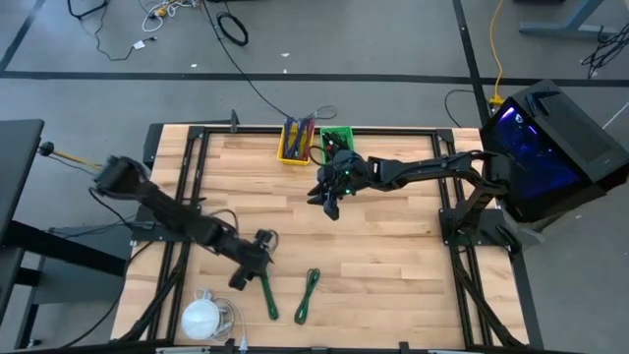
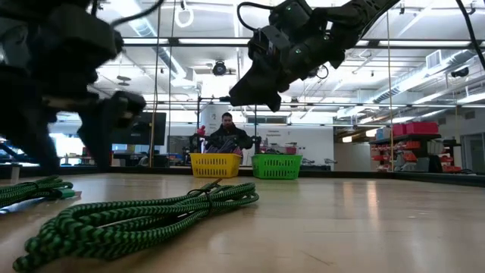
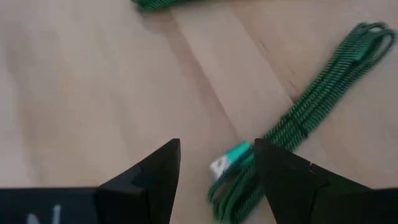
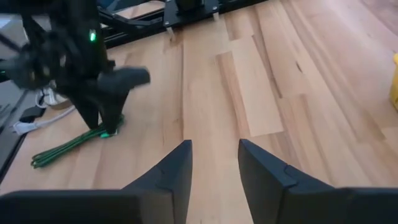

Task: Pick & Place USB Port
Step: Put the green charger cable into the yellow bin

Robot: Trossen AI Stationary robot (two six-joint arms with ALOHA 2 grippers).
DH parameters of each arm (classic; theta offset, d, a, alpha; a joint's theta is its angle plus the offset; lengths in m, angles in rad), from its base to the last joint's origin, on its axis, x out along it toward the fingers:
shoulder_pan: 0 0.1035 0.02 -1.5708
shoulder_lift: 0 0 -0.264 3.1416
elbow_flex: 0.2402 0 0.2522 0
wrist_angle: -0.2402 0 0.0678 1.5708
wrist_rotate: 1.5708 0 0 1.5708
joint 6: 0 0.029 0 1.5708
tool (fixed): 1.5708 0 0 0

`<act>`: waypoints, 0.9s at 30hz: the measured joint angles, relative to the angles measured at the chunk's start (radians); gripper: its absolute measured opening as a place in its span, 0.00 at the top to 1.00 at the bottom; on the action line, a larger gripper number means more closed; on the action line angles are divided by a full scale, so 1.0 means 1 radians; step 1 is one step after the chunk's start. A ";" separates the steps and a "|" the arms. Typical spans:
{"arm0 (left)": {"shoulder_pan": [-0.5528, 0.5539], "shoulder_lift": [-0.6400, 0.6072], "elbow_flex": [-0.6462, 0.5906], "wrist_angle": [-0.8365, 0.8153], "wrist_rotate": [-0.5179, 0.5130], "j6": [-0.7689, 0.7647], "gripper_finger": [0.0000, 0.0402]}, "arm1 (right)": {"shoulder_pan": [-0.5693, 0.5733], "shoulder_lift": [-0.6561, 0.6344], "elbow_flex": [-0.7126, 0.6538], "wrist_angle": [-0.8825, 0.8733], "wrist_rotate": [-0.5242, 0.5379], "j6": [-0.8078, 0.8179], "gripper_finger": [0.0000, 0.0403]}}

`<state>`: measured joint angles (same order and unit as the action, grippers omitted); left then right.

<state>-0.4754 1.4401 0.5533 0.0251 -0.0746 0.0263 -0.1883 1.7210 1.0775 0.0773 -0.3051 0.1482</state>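
Note:
Two green-and-black coiled USB cables lie on the wooden table near its near edge, one (image 1: pixel 267 297) under my left gripper (image 1: pixel 246 270) and one (image 1: pixel 308 293) to its right. In the left wrist view the open left gripper (image 3: pixel 217 146) hangs low over the first cable (image 3: pixel 314 102). Its white and green plug end (image 3: pixel 229 159) lies between the fingers, close to one of them. My right gripper (image 1: pixel 327 205) is open and hovers high above the table's middle (image 2: pixel 258 91), holding nothing. The right wrist view (image 4: pixel 214 146) looks toward the left arm and the cable (image 4: pixel 71 144).
A yellow bin (image 1: pixel 295 141) and a green bin (image 1: pixel 337 141) stand at the far edge. A white round object with a white cord (image 1: pixel 201 317) sits at the near left corner. Bare wood lies between the two grippers. A person sits in the room behind the bins (image 2: pixel 227 133).

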 joint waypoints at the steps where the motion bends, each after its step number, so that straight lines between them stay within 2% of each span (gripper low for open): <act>1: -0.005 0.040 0.017 0.003 0.009 -0.011 0.48 | 0.000 0.000 0.000 -0.002 0.000 0.000 0.68; 5: -0.020 0.166 0.101 -0.006 0.078 -0.015 0.48 | 0.000 0.000 0.000 -0.014 0.000 0.000 0.68; 10: -0.028 0.225 0.216 -0.083 0.141 0.028 0.48 | 0.000 0.000 0.000 -0.037 0.001 0.000 0.68; 12: -0.030 0.225 0.280 -0.175 0.104 0.062 0.48 | 0.000 0.000 0.000 -0.039 0.001 0.000 0.68; 15: -0.027 0.220 0.382 -0.413 0.002 0.076 0.48 | 0.000 0.000 0.000 -0.044 0.001 -0.001 0.68; 17: -0.025 0.220 0.428 -0.489 0.001 0.071 0.48 | 0.000 0.000 0.000 -0.047 0.001 -0.001 0.68; 22: -0.059 0.230 0.474 -0.496 0.157 0.070 0.48 | -0.001 0.000 0.000 -0.061 0.002 -0.018 0.68; 24: -0.088 0.239 0.500 -0.480 0.171 0.070 0.48 | -0.001 0.000 0.000 -0.067 0.014 -0.026 0.68; 27: -0.132 0.263 0.527 -0.495 0.135 0.081 0.48 | -0.001 0.000 0.000 -0.070 0.045 -0.027 0.68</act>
<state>-0.6074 1.7033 1.0807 -0.4695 0.0599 0.1069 -0.1894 1.7210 1.0775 0.0074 -0.2604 0.1215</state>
